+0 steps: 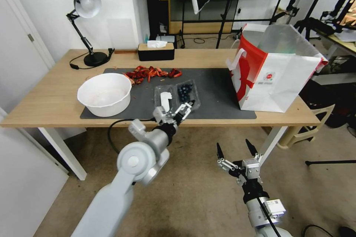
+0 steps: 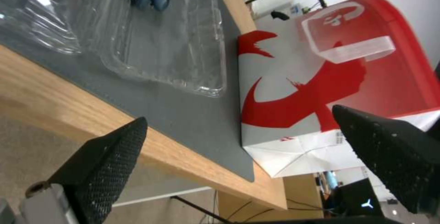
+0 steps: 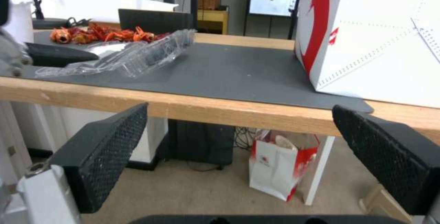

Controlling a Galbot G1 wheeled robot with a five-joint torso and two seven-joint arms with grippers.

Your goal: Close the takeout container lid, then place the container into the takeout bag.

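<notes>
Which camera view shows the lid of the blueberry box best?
The head view: the lid lies open and flat beside the blueberry half, its white sticker showing, just beyond the open left pincer. The left wrist view shows a corner of clear plastic, the right wrist view its low edge from the side.

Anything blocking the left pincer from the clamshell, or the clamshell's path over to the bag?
Nothing visible. The left pincer hangs open at the table's near edge, right before the takeout container, which lies open with the lid flat beside the berries. Between it and the takeout bag lies only bare grey mat. The right pincer waits low, open.
</notes>
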